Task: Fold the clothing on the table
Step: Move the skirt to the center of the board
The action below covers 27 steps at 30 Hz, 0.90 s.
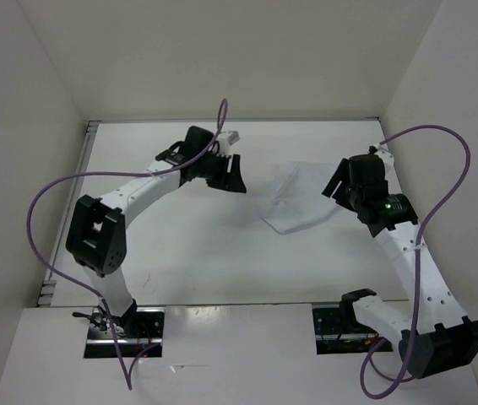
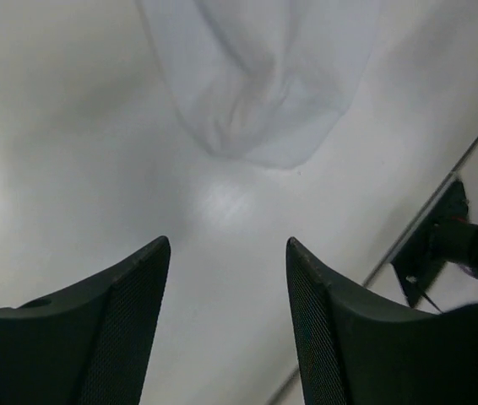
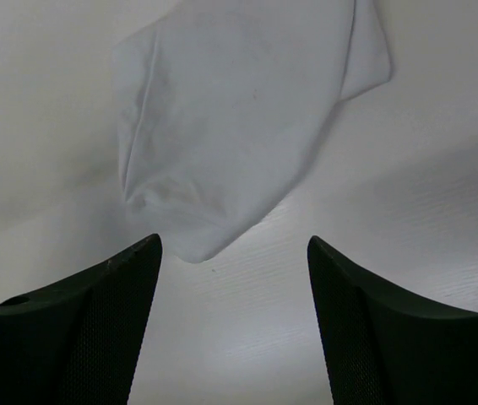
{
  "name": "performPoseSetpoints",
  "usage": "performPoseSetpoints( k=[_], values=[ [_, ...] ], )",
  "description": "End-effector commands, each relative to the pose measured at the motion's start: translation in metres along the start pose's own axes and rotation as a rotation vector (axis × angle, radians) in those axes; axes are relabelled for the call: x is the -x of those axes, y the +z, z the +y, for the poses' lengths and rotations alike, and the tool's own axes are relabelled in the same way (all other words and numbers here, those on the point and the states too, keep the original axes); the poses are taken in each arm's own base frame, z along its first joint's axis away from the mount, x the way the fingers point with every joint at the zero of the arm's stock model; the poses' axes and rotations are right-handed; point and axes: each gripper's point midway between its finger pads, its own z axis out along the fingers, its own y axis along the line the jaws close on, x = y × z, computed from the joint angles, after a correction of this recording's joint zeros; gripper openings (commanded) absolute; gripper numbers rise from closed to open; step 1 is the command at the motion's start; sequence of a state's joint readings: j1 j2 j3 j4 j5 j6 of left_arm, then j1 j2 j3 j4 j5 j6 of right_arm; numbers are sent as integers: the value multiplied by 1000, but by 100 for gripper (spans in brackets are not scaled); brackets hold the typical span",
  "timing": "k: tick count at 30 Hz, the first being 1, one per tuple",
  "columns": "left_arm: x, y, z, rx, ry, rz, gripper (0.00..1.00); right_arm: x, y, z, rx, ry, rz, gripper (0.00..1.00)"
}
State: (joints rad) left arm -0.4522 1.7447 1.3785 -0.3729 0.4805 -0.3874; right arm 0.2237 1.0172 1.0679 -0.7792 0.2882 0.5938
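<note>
You see one white table inside white walls, one wrinkled clothing, and two arms: left gripper part open and right gripper open, holding nothing.

Clothing blurred, cut off at top in left wrist view; from above, its side nearest the right edge of the table hidden behind right gripper.
</note>
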Motion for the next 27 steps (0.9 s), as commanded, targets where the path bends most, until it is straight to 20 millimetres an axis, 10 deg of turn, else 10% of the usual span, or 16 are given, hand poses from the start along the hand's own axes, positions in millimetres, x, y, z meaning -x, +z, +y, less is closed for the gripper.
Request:
performPoseSetpoints(
  k=[1,11,21,27],
  values=[
    [28,41,-26,-21,353,-31,65,24,-18,-2,42,20,-73,75],
    [15,115,-42,-21,549,16,65,37,-41,-24,8,-1,-99,75],
    [3,146,-36,-25,527,30,64,36,-46,-32,-19,-42,-69,75],
    [-1,163,-43,-74,525,36,26,35,-47,-25,22,-49,-68,73]
  ],
)
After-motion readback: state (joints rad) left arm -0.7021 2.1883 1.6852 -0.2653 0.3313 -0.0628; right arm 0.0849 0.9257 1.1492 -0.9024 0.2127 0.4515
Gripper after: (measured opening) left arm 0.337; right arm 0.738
